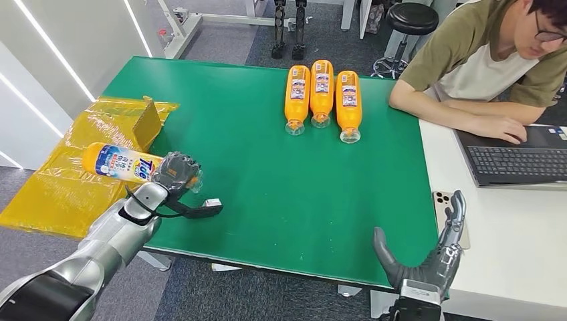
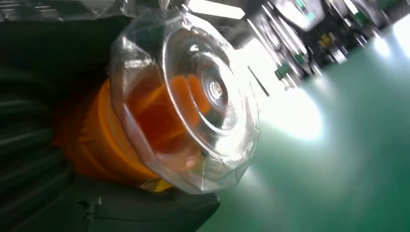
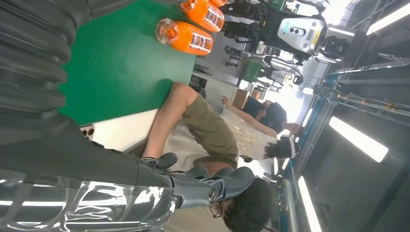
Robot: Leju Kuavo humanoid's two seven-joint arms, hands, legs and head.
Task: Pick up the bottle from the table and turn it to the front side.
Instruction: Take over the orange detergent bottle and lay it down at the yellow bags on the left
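Observation:
My left hand [image 1: 176,172] grips an orange bottle [image 1: 122,162] near its clear cap, holding it on its side above the table's left edge, its blue and white label showing. In the left wrist view the clear cap [image 2: 193,96] of this bottle looms close, with orange behind it. Three more orange bottles [image 1: 321,95] lie side by side at the far middle of the green table [image 1: 267,174], caps toward me. My right hand [image 1: 428,257] hovers open, fingers spread and pointing up, at the table's near right corner; its fingers [image 3: 212,183] hold nothing.
A yellow plastic-lined box [image 1: 73,167] sits off the table's left side. A person [image 1: 488,60] sits at the white desk [image 1: 521,227] on the right, using a laptop [image 1: 518,160]. A phone [image 1: 442,204] lies by the desk's left edge.

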